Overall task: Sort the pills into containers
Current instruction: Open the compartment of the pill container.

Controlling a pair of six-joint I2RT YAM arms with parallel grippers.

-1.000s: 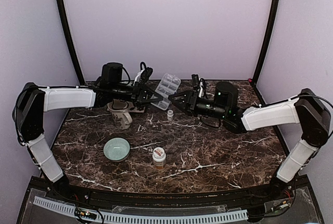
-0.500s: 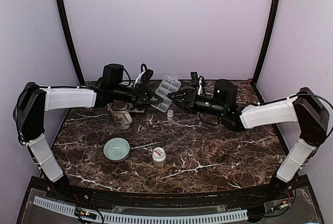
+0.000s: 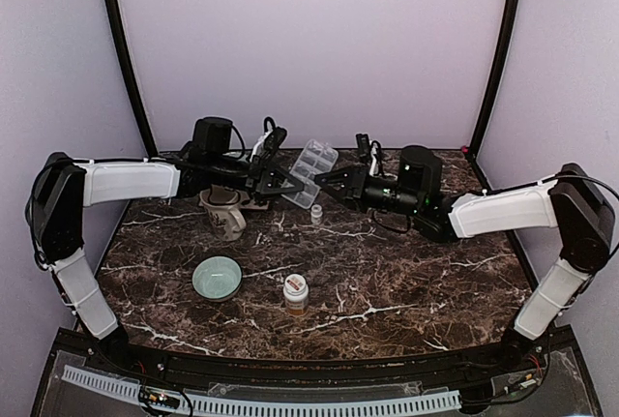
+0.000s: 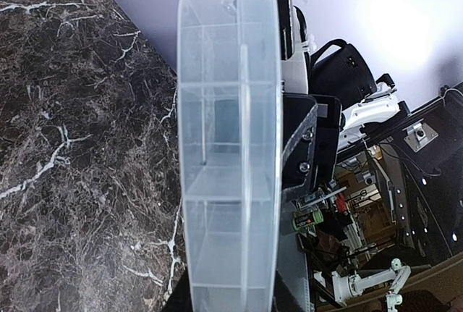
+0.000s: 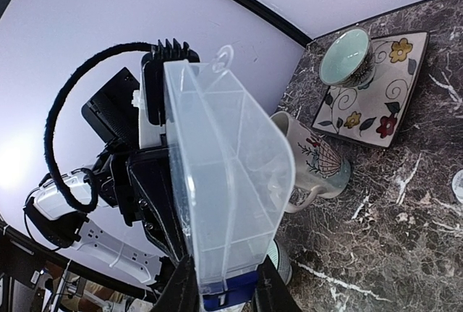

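I hold the clear plastic compartmented pill-organiser box [image 3: 311, 165] tilted in the air over the far side of the dark white-veined marble surface [image 3: 406, 272]: my left claw [image 3: 286, 185] pinches one long side, my right claw [image 3: 325, 181] the other. To do this well, I should balance both grips and level the box before lowering. Plain lilac walls [image 3: 309, 49] enclose the cell.

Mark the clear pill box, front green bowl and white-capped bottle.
Clear plastic compartmented pill box [image 3: 311, 163]: top view, gridded face.
Pale green round bowl [image 3: 217, 278]: top view, inner centre.
Small white-capped pill bottle [image 3: 296, 284]: top view, cap.
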